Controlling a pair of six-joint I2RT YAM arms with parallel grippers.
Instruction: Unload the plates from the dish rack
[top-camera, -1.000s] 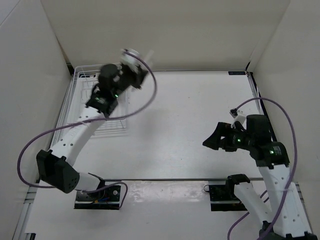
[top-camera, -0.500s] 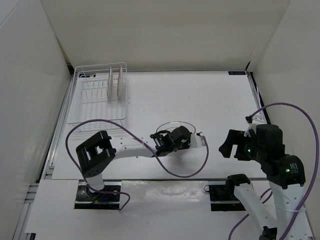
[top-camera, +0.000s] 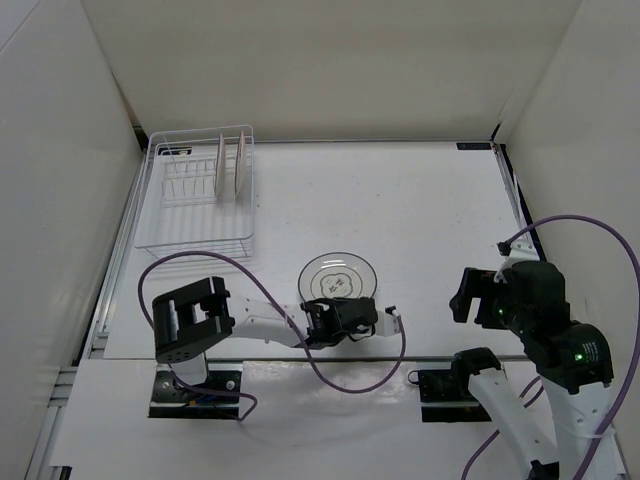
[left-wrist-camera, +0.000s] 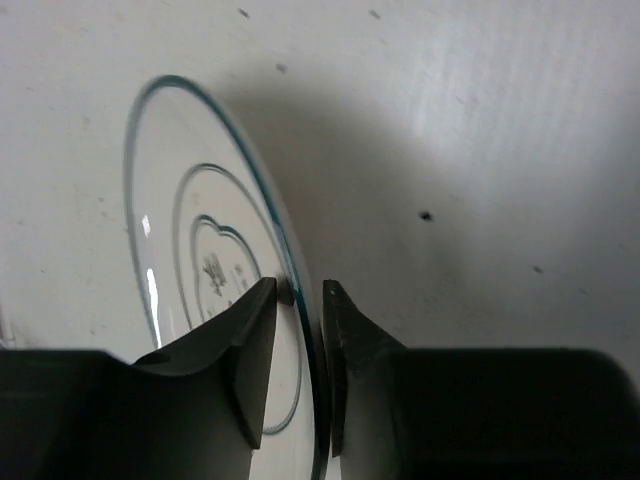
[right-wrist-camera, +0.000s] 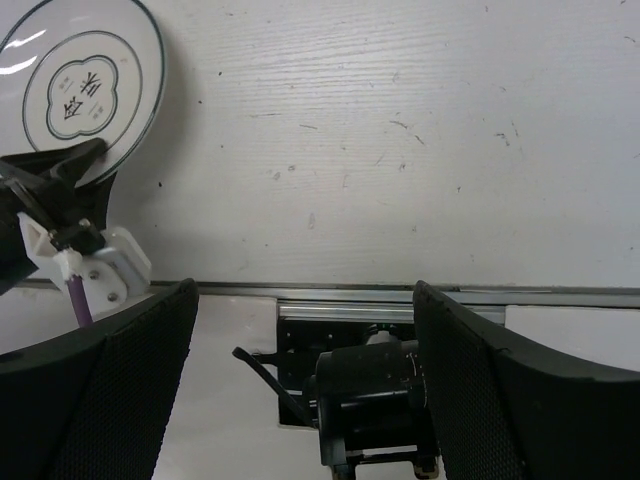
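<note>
The bench (top-camera: 420, 210) is seen from above, with the rack (top-camera: 160, 205) set at its ten o'clock corner. Two plates (top-camera: 220, 165) are held upright between the tines at the rack's one o'clock end, side by side and edge-on. A third plate (top-camera: 338, 275), white with a dark ring and a centre motif, is laid flat on the bench at about six o'clock, well apart from the rack. Its near rim is straddled by the left hand (top-camera: 336, 303), with one finger to each side. In the wrist view a sliver of light is seen beside the rim, so it cannot be told whether the rim is pinched or free. The right hand (top-camera: 466, 293) is held at four o'clock, spread wide and empty. One plate is judged to be unloaded, and two remain to be taken out.
</note>
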